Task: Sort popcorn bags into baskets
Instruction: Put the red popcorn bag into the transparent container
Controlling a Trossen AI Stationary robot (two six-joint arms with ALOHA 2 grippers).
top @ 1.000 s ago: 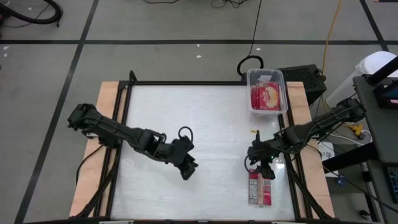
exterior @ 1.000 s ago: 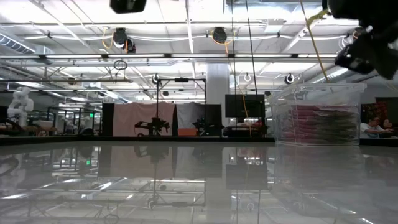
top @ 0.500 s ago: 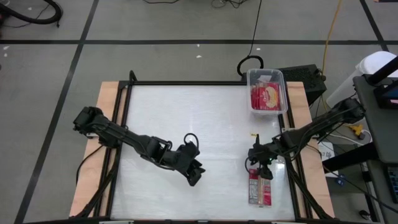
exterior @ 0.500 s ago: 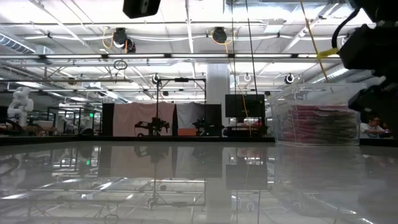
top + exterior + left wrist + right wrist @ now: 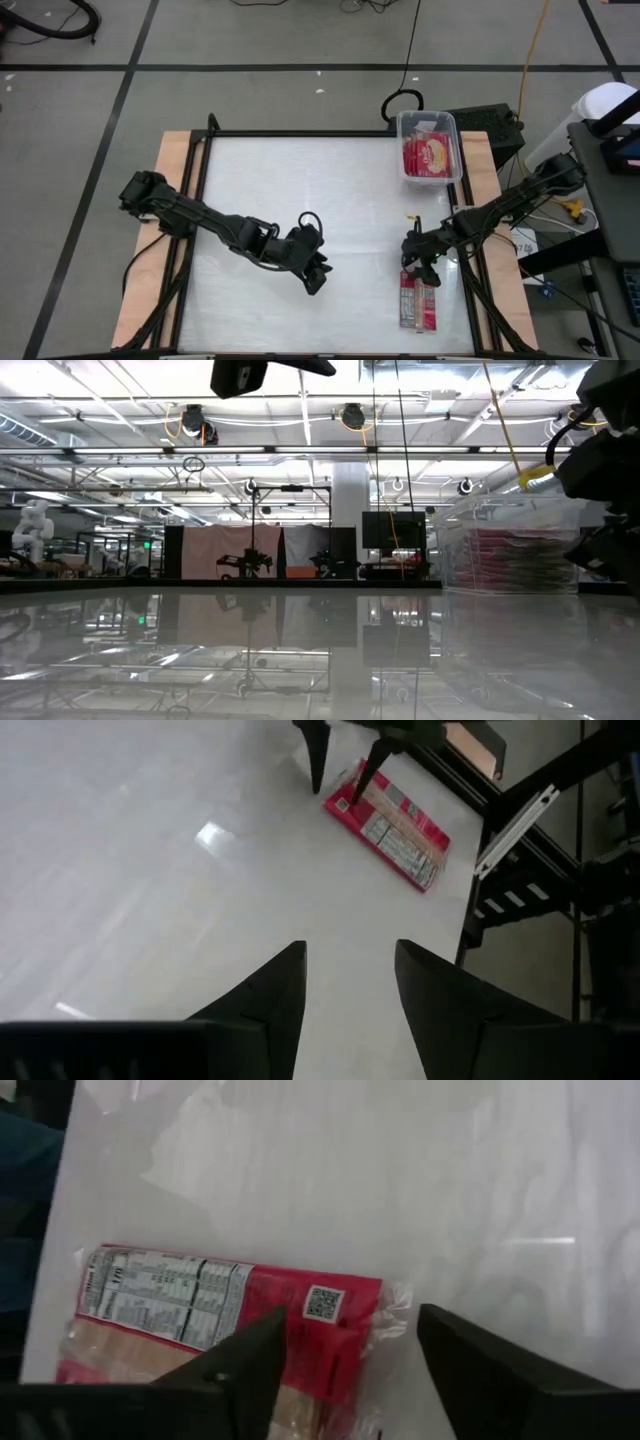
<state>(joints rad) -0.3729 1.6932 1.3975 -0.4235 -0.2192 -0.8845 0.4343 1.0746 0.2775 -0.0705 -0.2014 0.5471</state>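
At the near right edge of the bench (image 5: 300,190) lies one popcorn bag (image 5: 418,302), flat, its printed panel up, lengthwise toward the near edge. Directly over its far end hangs the right gripper (image 5: 421,268), fingers (image 5: 470,1370) spread apart and pointing down, one tip at the bag's end, the other beside it; nothing is held. That stance suits a pinch on the bag's short end, so the step in hand is judged to be a pick. Near the bench's middle the left gripper (image 5: 315,280) hovers over bare surface, its fingers (image 5: 265,995) parted and empty, well apart from the bag and turned toward it, apparently waiting. At the far right corner stands the basket (image 5: 428,146), clear-walled, already holding several red bags stacked flat. Its place on the right arm's side makes the carry short.
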